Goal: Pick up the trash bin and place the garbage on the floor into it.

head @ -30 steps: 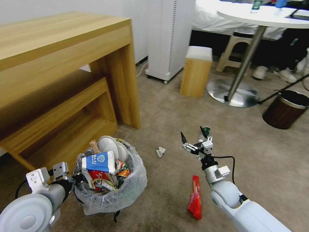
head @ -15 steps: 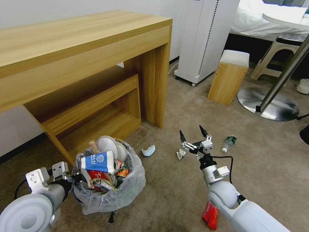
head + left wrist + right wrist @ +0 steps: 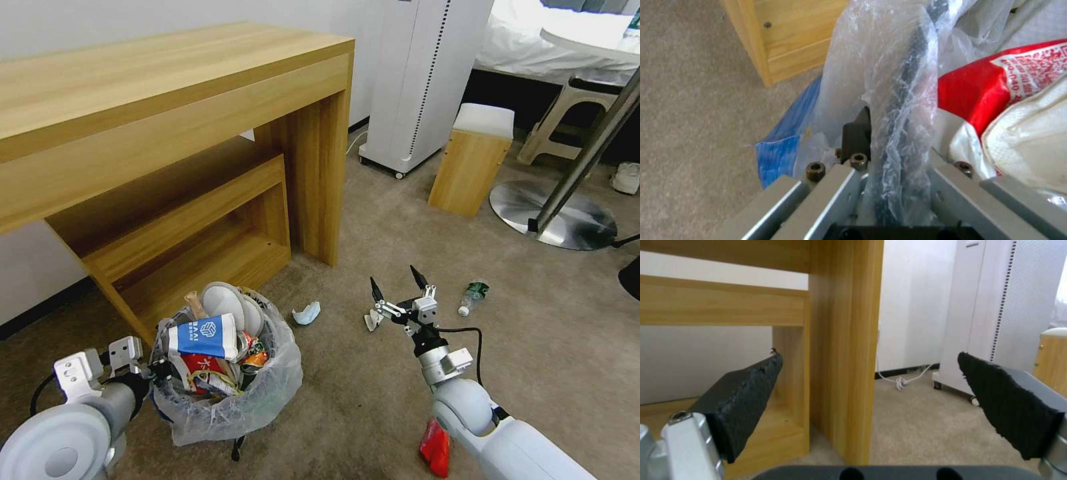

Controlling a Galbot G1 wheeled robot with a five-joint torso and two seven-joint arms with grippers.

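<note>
The trash bin [image 3: 230,393], lined with a crinkled clear bag and heaped with wrappers and white pieces, hangs low at my left. My left gripper [image 3: 152,371] is shut on its rim [image 3: 900,100], with the plastic pinched between the fingers. My right gripper [image 3: 395,283] is open and empty above the beige floor [image 3: 533,347], just over a white wad [image 3: 370,321]. Other garbage lies around: a white-blue crumpled piece [image 3: 307,312], a clear green-labelled bottle [image 3: 473,296] and a red wrapper [image 3: 435,445] beside my right arm. The right wrist view looks between its open pads [image 3: 746,396].
A wooden desk [image 3: 167,113] with a low shelf stands at the left, its leg [image 3: 844,340] straight ahead of the right gripper. Behind are a white appliance [image 3: 427,80], a small wooden stool [image 3: 470,160] and a round table's metal base [image 3: 567,223].
The whole head view has swung, so the desk now takes up more of it and the red wrapper sits lower. The left gripper still holds the bin; the right stays open.
</note>
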